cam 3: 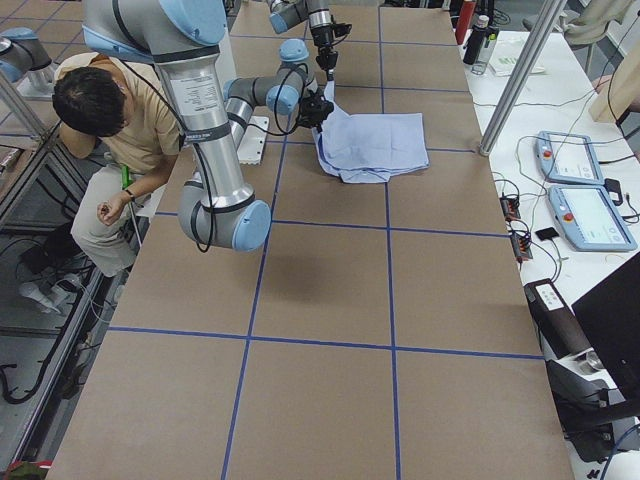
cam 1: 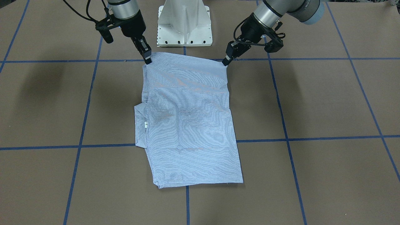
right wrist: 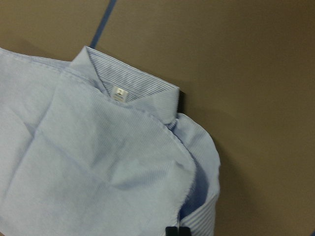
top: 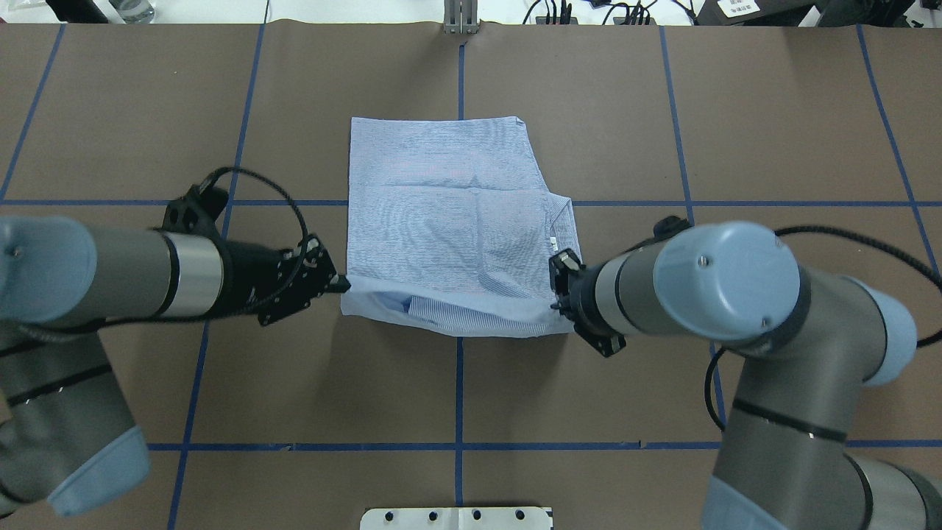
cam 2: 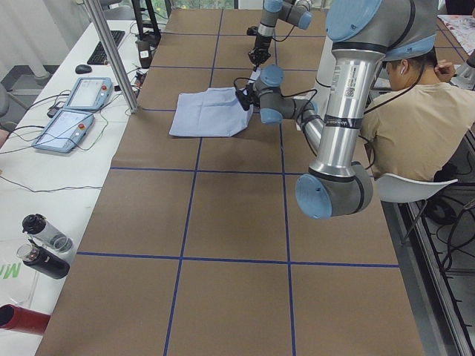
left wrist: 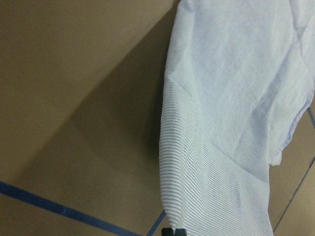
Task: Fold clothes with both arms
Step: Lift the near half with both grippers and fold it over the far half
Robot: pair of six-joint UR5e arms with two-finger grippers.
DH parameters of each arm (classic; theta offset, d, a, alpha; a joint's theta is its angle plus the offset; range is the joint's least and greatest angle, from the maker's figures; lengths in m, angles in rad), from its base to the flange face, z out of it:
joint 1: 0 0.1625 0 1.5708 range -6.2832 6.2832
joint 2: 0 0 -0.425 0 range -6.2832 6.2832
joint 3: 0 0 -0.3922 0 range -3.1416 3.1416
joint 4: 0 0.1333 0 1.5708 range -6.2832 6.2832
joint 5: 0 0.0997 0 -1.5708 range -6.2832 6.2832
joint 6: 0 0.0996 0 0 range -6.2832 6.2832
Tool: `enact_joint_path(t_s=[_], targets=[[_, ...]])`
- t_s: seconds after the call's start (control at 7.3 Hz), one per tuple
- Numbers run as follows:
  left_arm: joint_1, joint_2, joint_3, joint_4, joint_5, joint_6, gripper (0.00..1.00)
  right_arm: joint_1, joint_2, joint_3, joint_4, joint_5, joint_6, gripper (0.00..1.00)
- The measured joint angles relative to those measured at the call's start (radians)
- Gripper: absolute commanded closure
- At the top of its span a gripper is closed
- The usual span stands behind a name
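Almost nothing here can be read. The small white neck label inside the collar of the shirt bears one tiny dark mark, too small to make out. A sticker on the upright tube of the left arm carries dark print like a code, not legible. At the lower left edge of the exterior left view, a white sheet shows a large green "M", with the rest cut off. A white tag beyond the far edge of the tabletop has dark print that is too blurred to read.
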Motion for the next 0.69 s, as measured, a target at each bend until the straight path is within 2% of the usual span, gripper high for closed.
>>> enact_joint_path(t_s=[0.27,0.69], targets=[[-0.114,-0.123,0.125,0.065,-0.033,0.078,1.0,0.136,0.097,-0.139,0.004,0.091,-0.098,1.0],[-0.199,-0.251,0.326,0.055,-0.037,0.153,1.0,0.253,0.28,-0.412,0.017,0.175,-0.21,1.0]])
